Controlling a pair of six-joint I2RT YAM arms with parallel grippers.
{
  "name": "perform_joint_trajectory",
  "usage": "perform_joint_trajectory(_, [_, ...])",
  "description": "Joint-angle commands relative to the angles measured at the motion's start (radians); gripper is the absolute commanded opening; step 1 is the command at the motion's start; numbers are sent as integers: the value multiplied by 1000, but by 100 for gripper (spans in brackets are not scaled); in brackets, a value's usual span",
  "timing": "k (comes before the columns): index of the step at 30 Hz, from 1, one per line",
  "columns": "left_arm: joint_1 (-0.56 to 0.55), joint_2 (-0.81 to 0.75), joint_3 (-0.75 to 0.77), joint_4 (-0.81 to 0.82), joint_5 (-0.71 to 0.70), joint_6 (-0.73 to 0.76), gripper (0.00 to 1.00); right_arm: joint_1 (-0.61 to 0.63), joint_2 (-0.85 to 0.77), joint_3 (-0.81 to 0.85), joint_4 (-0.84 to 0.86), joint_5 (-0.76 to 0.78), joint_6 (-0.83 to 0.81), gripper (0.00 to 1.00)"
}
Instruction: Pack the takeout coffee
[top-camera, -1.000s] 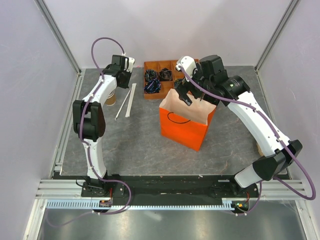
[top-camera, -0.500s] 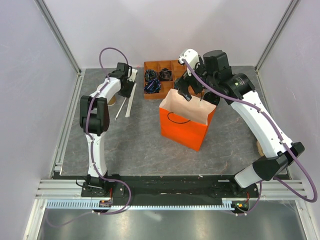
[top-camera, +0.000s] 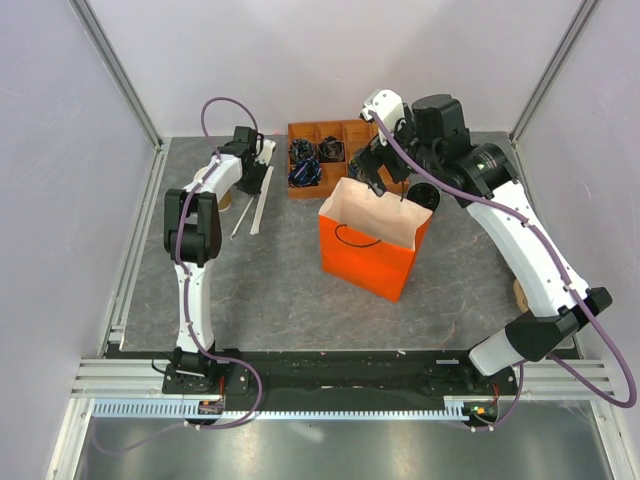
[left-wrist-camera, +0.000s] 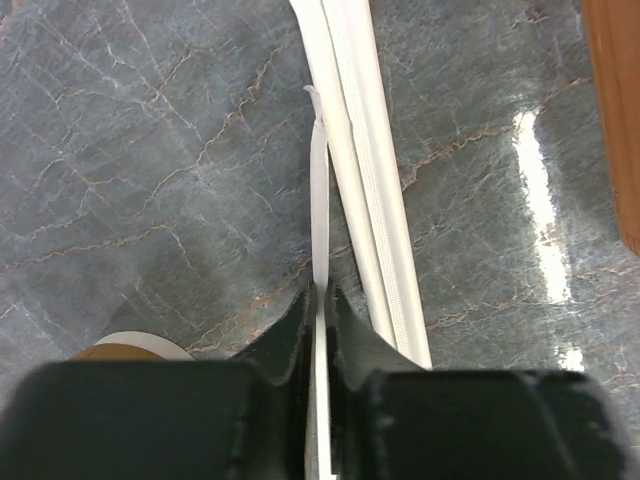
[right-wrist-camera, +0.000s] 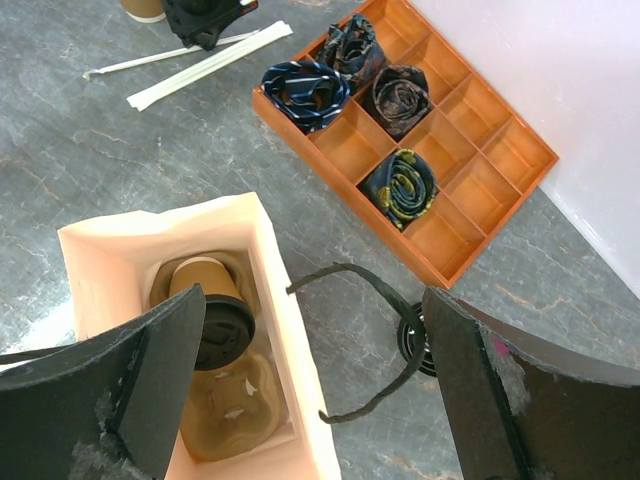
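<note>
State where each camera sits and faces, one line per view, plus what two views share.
Top external: above and behind the bases, looking down on the table; both arms visible.
Left wrist: on the left arm, facing down at white straws; left gripper shut on a thin stick.
Right wrist: above the orange bag, looking in at the takeout coffee; right gripper open.
Shared: top external and right wrist both show bag and tray.

Robot lab cell: aluminium frame posts (top-camera: 118, 75), white panels (top-camera: 330, 60), left arm (top-camera: 190, 240), right arm (top-camera: 530, 250) bolted to base rail (top-camera: 330, 366).
</note>
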Motion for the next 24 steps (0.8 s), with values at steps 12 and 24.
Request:
perform_joint_trajectory(12, [10,-233,127,-65,49,-85,2,-4,-54,10,54,48,32,98])
perform_joint_trajectory(24, [-1,-603,177,163,705,-405,2,-7,-93,40,136,124,206,98])
